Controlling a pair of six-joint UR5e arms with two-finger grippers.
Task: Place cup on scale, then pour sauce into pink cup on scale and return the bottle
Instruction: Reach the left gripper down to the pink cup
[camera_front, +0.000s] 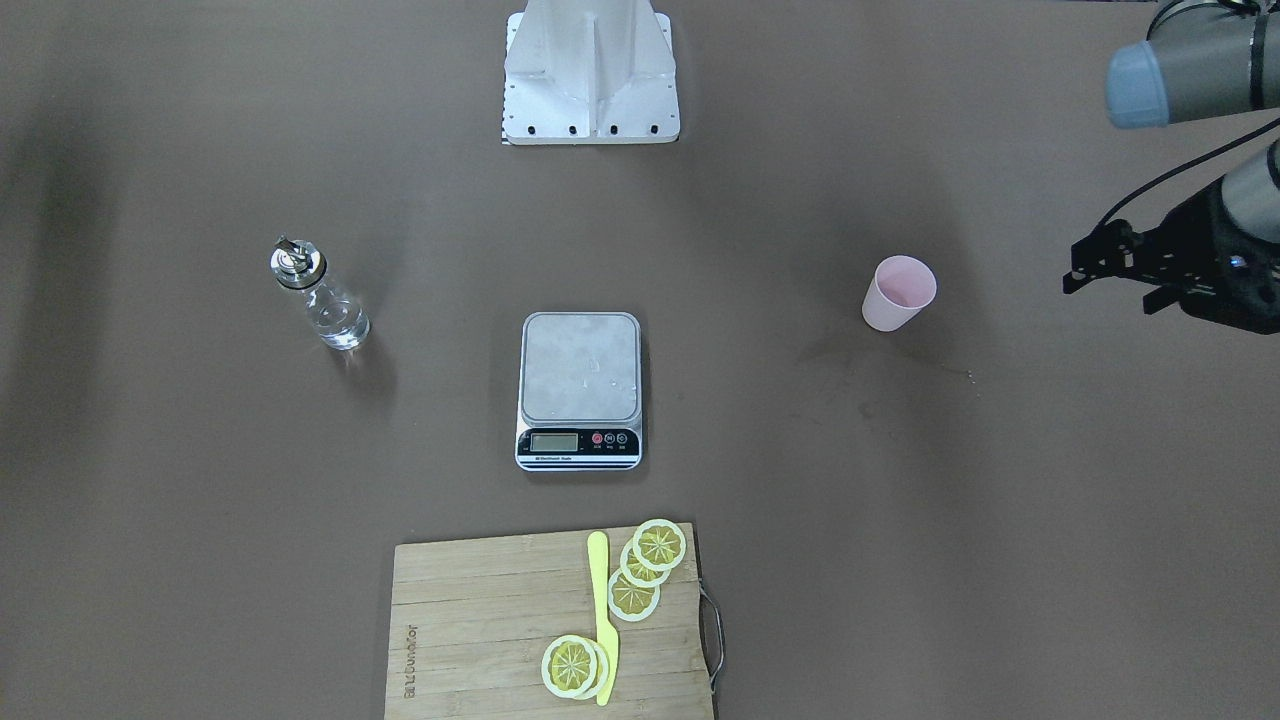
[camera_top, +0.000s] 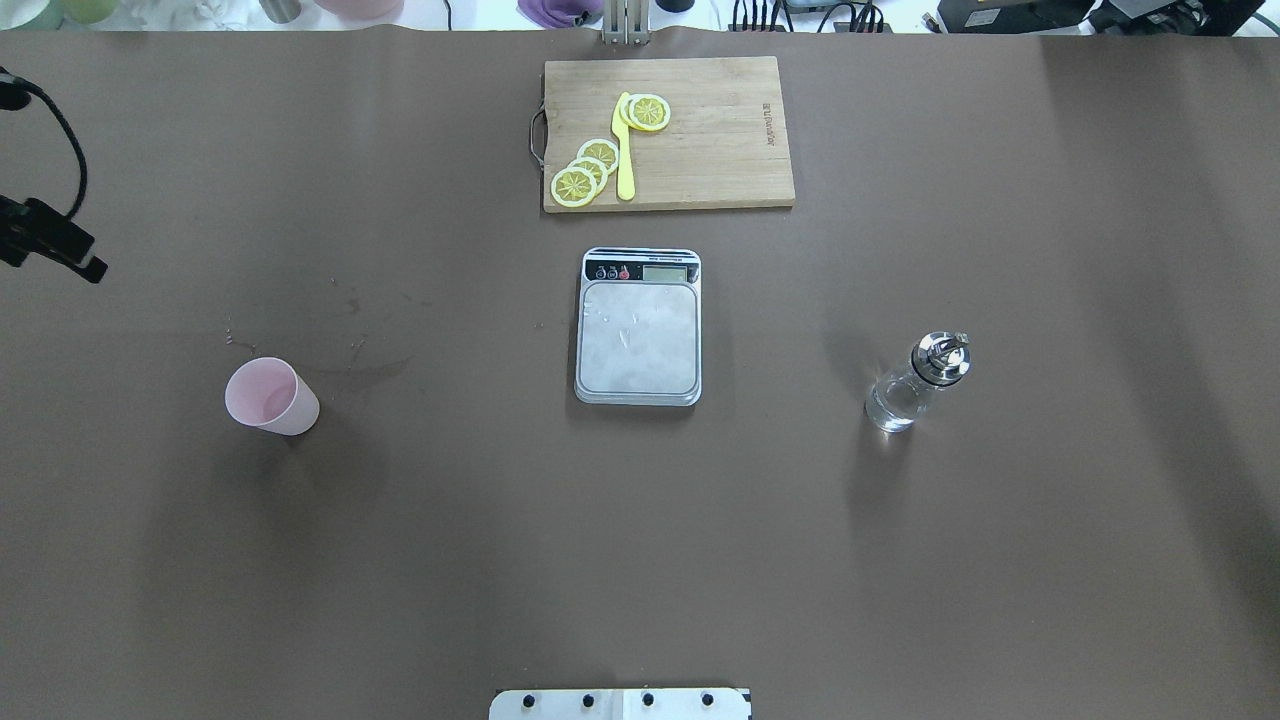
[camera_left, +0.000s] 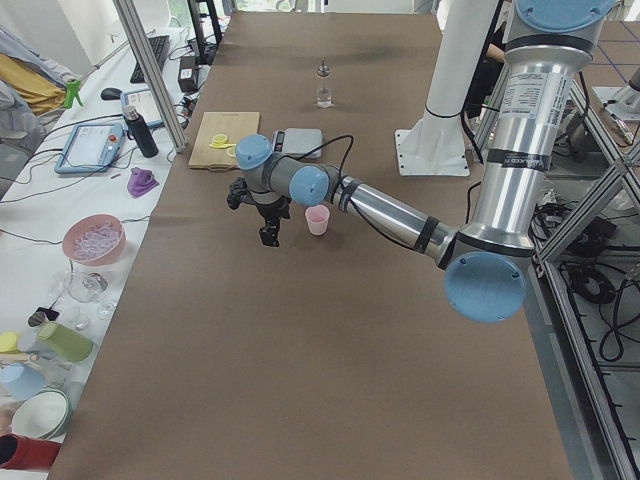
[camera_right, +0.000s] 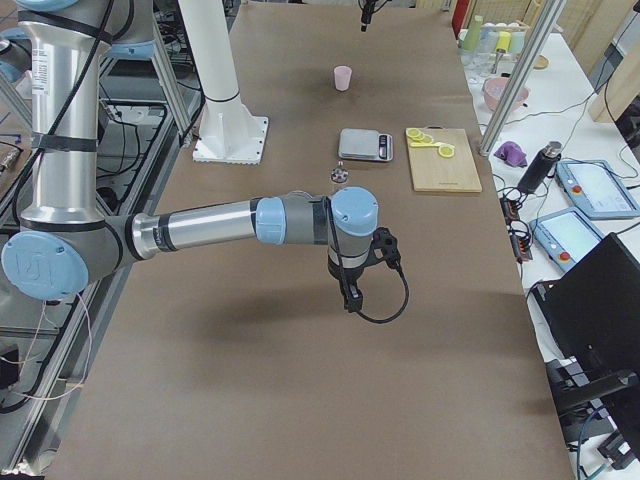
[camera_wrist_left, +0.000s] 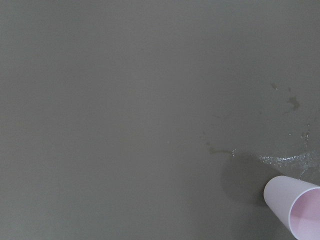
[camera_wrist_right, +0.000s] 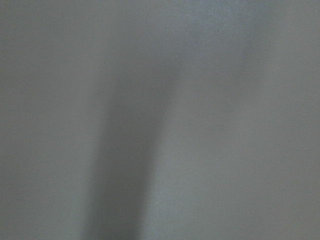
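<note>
Since the cup (camera_top: 270, 396) stood on the table toward the left edge, well apart from the scale (camera_top: 638, 340) at mid-table, no step was judged complete. The bottle (camera_top: 915, 385) stood upright toward the right edge, holding the sauce (camera_top: 893, 408). The left gripper (camera_front: 1107, 298) hung at the left edge, jaws spread and empty. The right gripper (camera_right: 348, 298) hung near the right edge; its jaws were spread and empty. The cutting board (camera_top: 700, 130) lay against the far edge. Nothing stood between cup and scale.
</note>
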